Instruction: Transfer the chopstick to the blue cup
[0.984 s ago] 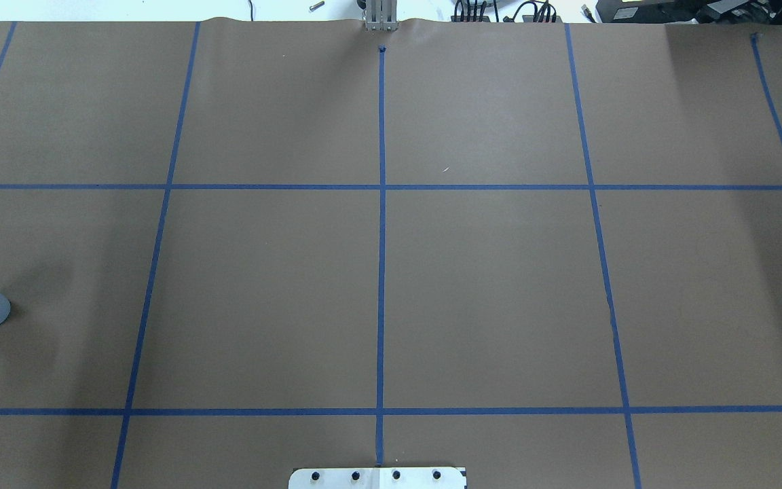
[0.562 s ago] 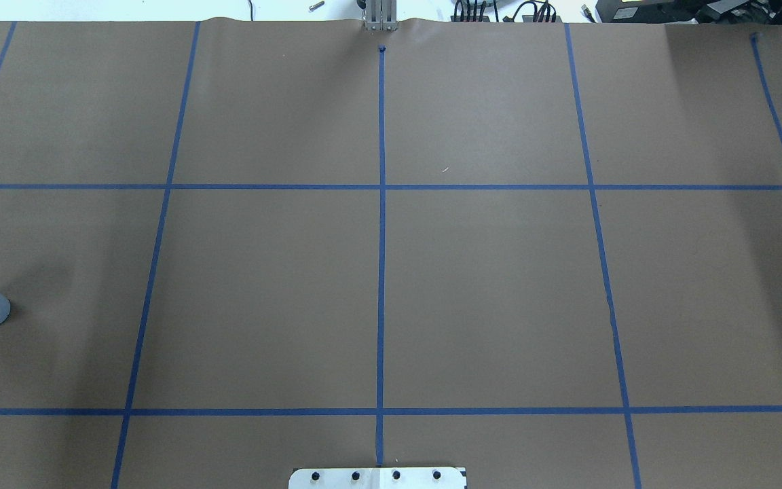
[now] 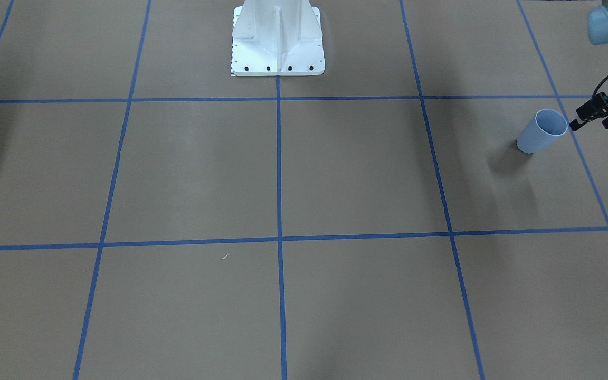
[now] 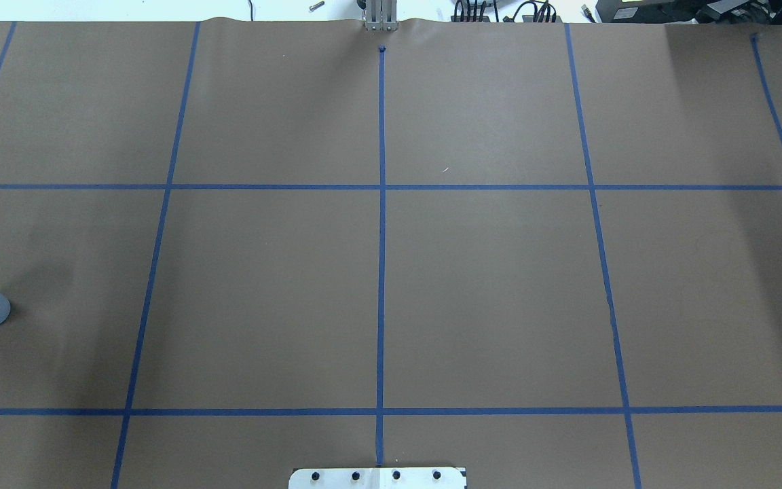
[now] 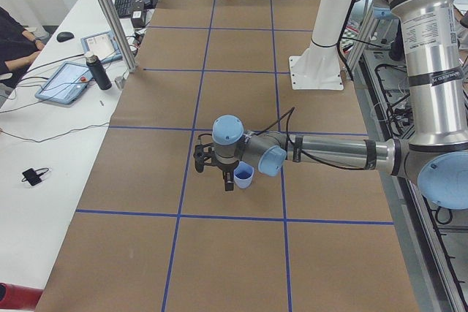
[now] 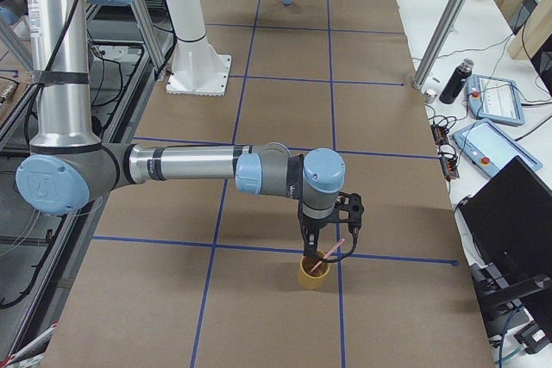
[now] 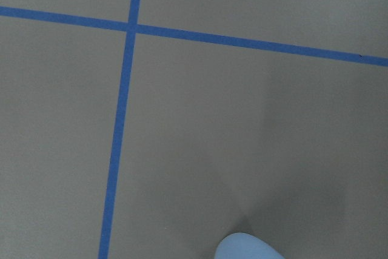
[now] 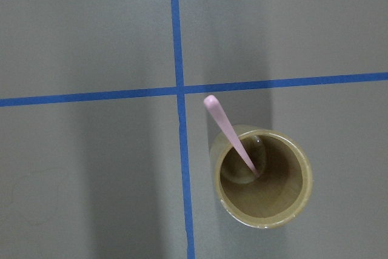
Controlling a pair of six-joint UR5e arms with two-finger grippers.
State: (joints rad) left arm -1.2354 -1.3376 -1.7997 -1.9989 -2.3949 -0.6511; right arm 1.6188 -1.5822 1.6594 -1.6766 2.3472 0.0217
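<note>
Bright, even overhead light. Soft shadows spread beside the blue cup (image 3: 541, 132) and the tan cup (image 8: 260, 177); in the left wrist view the blue cup is cut off by the bottom edge.

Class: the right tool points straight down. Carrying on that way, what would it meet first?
Most likely the upper end of the pink chopstick, leaning out of the tan cup just below the right tool; then the cup's rim. Depth is hard to judge here.
</note>
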